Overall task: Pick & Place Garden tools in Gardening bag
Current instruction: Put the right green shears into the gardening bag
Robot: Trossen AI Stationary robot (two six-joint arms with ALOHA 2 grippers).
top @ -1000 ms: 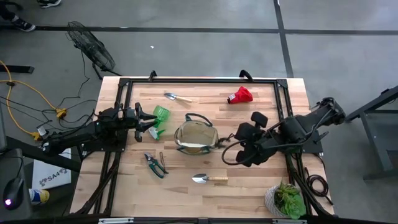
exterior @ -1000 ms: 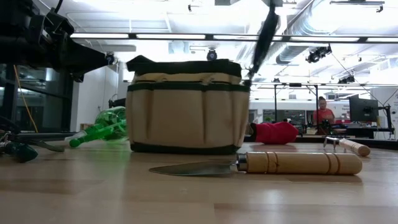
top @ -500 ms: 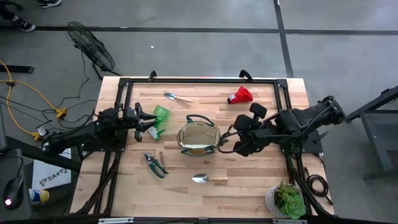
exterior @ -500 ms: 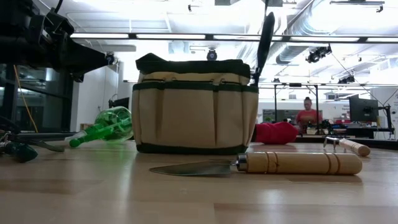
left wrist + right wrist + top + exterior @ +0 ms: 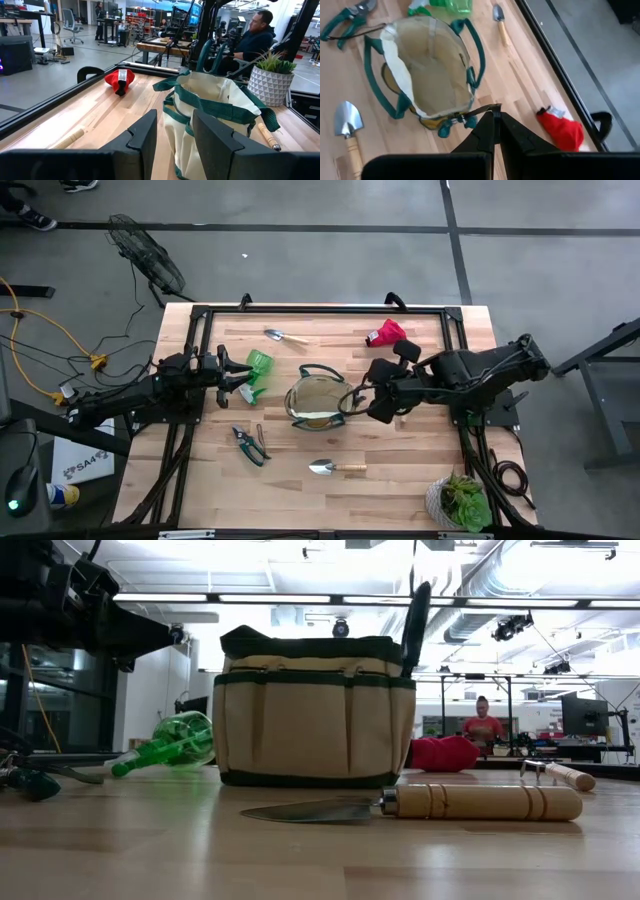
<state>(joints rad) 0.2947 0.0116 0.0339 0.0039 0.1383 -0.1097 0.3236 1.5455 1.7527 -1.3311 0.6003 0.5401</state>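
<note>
Spanning a black-framed workstation, the pale wood-plank table (image 5: 400, 470) sits on a grey concrete floor, with a fan (image 5: 145, 255) and a yellow cable (image 5: 50, 330) beyond its left edge; the low view opens onto a bright workshop where a person in red (image 5: 484, 726) stands in the distance. At the table's centre stands the gardening bag (image 5: 317, 401), a round khaki tote with dark green trim, its mouth open. The right gripper (image 5: 357, 394), fingers pressed together, pinches a thin dark strap at the bag's side. The left gripper (image 5: 247, 379) hovers part-open beside the bright green piece (image 5: 258, 367), holding nothing. Scattered around: pruning shears (image 5: 249, 443), a wooden-handled trowel (image 5: 336, 468) in front, a second trowel (image 5: 285, 336), a red piece (image 5: 386, 333), and a potted plant (image 5: 458, 502) at the corner.
</note>
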